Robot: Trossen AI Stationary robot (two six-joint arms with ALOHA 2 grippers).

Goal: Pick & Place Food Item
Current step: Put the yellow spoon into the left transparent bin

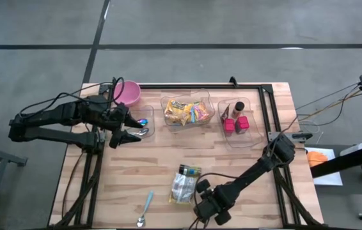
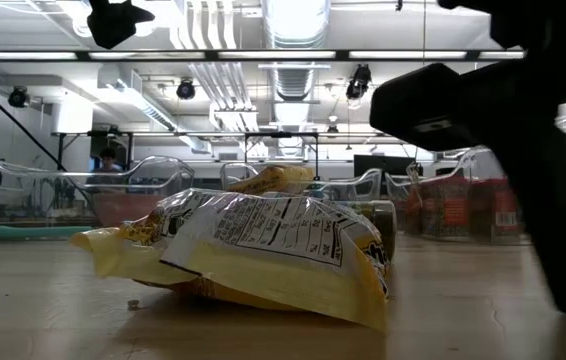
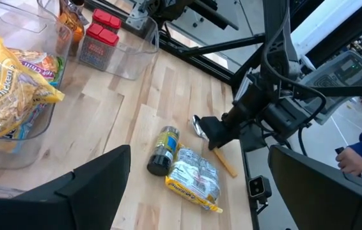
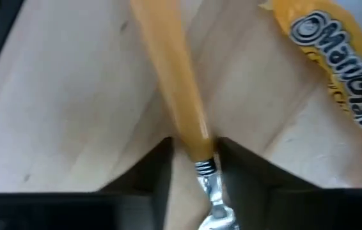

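1. Orange-handled spoon (image 4: 180, 96) fills the right wrist view, its handle lying on the pale wood of the worktop (image 1: 245, 160) and passing between the right tool's (image 4: 194, 160) two dark fingers.
2. Those fingers stand narrowly apart with the handle's end, where it joins the metal neck, between them but not yet pinched.
3. Just beside the spoon lies the task's thing, a yellow and silver noodle packet (image 1: 183, 185), flat on the worktop near its front edge, with a small dark jar (image 3: 162, 151) touching its far end.
4. Left tool (image 1: 130, 128) hovers wide open and empty at the back left, over a clear tray beside a pink bowl (image 1: 128, 93).
5. Further clear trays hold yellow snack bags (image 1: 186, 112) and red-capped containers (image 1: 236, 122).
6. A blue spoon (image 1: 146, 206) lies near the front edge.
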